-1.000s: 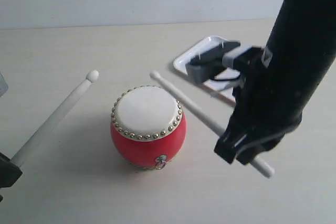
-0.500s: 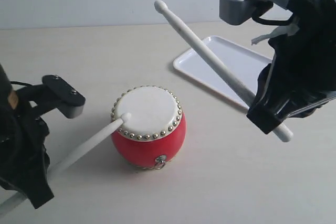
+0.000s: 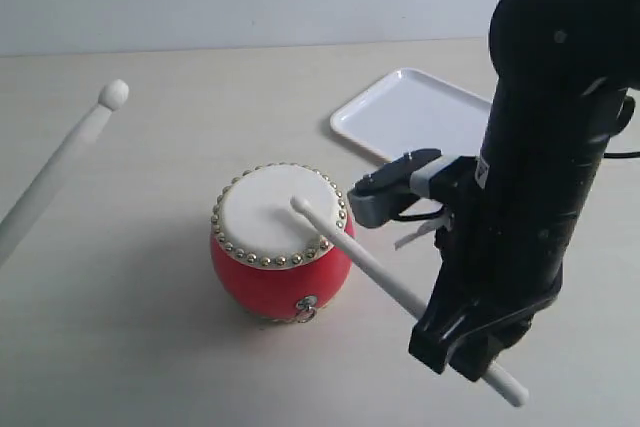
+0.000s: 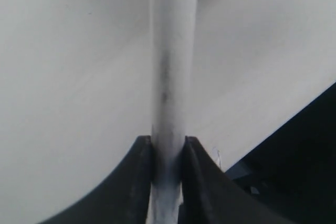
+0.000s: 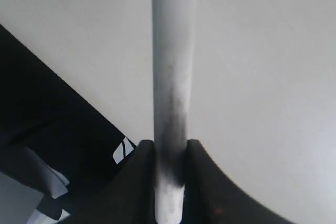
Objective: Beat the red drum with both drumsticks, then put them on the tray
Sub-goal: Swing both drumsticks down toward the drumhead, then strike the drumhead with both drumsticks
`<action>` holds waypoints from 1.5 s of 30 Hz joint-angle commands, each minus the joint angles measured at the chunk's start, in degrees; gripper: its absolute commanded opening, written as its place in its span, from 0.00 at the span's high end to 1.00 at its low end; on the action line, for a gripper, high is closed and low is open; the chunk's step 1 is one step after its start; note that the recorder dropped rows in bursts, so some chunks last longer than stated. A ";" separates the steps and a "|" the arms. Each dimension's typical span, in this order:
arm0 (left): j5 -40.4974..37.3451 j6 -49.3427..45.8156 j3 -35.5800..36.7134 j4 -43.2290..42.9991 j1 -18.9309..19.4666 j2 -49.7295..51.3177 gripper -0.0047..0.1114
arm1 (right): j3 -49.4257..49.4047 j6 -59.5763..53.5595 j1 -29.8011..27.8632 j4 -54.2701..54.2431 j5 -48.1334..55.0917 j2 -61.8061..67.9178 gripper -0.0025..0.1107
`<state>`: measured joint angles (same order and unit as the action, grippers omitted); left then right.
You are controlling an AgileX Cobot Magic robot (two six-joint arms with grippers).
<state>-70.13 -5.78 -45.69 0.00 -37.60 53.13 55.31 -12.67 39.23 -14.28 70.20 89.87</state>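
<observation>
Your left fingers [image 4: 134, 182] are closed snugly on the left drumstick [image 3: 60, 162], whose tip stands raised and well apart from the red drum [image 3: 280, 247]. The drum sits on the bench [image 3: 150, 347] between your two sets of fingers. Your right fingers [image 5: 137, 182] pinch the right drumstick [image 3: 370, 265] near its butt, with its tip on or just above the cream skin. Each grip is narrow and far from the tip, so a hard stroke may twist a stick in the fingers. A blow landing off-centre on the studs could skid or tip the drum. The tray [image 3: 420, 112] lies beyond the right fingers, near that arm's swing.
</observation>
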 commanded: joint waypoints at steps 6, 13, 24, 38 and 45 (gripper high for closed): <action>3.99 -2.81 -3.27 4.67 -0.25 15.36 0.96 | 5.65 3.76 0.07 -0.10 -0.23 -19.91 0.98; 0.16 -7.69 -7.83 3.74 -0.25 32.93 0.96 | 5.65 4.28 0.07 0.80 -0.23 -21.85 0.98; 0.16 -4.08 -7.81 0.48 -0.25 30.04 0.96 | 5.65 3.38 0.07 1.75 -0.23 -15.97 0.98; 0.16 2.13 -2.29 0.00 -0.15 0.62 0.96 | 5.65 0.33 0.07 1.00 -0.23 6.86 0.98; 0.16 1.97 -2.29 0.00 -0.15 1.23 0.96 | 5.65 0.33 0.07 1.31 -0.23 4.30 0.98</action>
<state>-70.07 -4.08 -48.25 0.00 -37.69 53.62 60.69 -11.77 39.23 -13.18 70.00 96.83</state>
